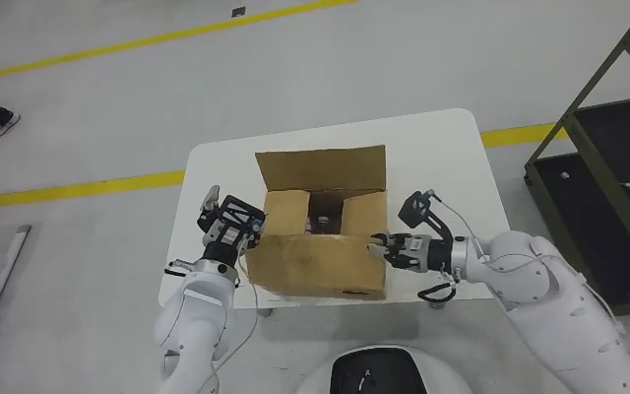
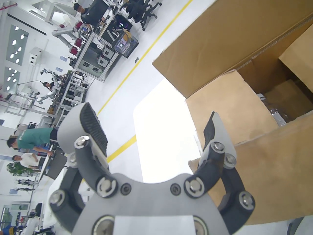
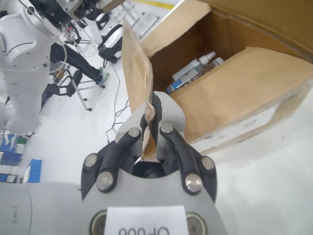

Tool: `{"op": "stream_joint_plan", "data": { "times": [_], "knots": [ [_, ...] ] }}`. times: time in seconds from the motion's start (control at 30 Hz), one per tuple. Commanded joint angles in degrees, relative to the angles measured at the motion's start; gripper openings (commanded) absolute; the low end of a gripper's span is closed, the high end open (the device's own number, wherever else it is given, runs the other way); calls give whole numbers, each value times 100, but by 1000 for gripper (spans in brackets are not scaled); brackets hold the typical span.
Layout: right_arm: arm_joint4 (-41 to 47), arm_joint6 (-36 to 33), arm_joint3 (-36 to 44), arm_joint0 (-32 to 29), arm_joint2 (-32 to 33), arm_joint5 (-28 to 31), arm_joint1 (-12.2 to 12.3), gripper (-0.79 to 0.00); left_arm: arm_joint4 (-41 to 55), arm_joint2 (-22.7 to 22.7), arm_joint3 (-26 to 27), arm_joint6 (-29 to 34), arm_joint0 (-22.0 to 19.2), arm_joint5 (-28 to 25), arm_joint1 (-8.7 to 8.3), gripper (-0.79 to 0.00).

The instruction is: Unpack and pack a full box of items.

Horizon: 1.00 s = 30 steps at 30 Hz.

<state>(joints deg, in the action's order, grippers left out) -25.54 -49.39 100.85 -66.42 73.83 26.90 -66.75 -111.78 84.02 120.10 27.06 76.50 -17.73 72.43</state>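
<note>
Right wrist view, right gripper: it is clamping tight on the corner of the near flap, with the cardboard sitting deep between the two fingers.
Grip point: the flap's edge is looking ragged and layered right where the fingers are biting. A hard or twisting pull is likely to tear the corner off instead of folding the flap.
Left gripper: it is hanging spread wide and holding nothing, just beside the box's left corner. I cannot tell whether its inner finger is touching the cardboard.
Uneven pull: with one side pinched and the other free, the flap is at risk of bending crooked, or the whole box of swinging round on the table.
Box position: it is sitting towards the near edge of the table, between the two arms. Any tug towards the robot is risking a slide over that edge.
Side flaps: they are leaning inward over the opening. They could be getting in the way of a gripper going in, or be crushed down onto the contents.
Far flap: it is standing upright at the back, clear of both arms.
Bottles: they are lying inside at the bottom, none unpacked as far as I can see. A jolted or tipped box would be sending them rolling.
</note>
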Motion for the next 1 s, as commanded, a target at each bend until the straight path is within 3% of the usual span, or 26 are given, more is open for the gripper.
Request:
{"op": "stream_joint_plan", "data": {
  "times": [0.0,0.23,0.5,0.7,0.93,0.97],
  "knots": [
    [-321,215,73,51,101,78,20,-785,50,-24,3,-4,-140,-77,1,0],
    [-1741,1049,564,24,304,578,87,-785,175,-302,-198,73,-660,-233,26,0],
    [-3103,1758,992,-440,177,784,135,-785,275,-667,-458,464,-1056,-646,53,0],
    [-3696,2200,1204,-690,133,774,160,-785,528,-837,-477,849,-1095,-1375,42,0],
    [-3840,2409,1202,-810,100,734,176,-785,646,-957,-469,1018,-1149,-1769,29,0],
    [-3847,2427,1195,-807,102,726,178,-705,671,-973,-468,1033,-1146,-1818,27,0]
  ]
}}
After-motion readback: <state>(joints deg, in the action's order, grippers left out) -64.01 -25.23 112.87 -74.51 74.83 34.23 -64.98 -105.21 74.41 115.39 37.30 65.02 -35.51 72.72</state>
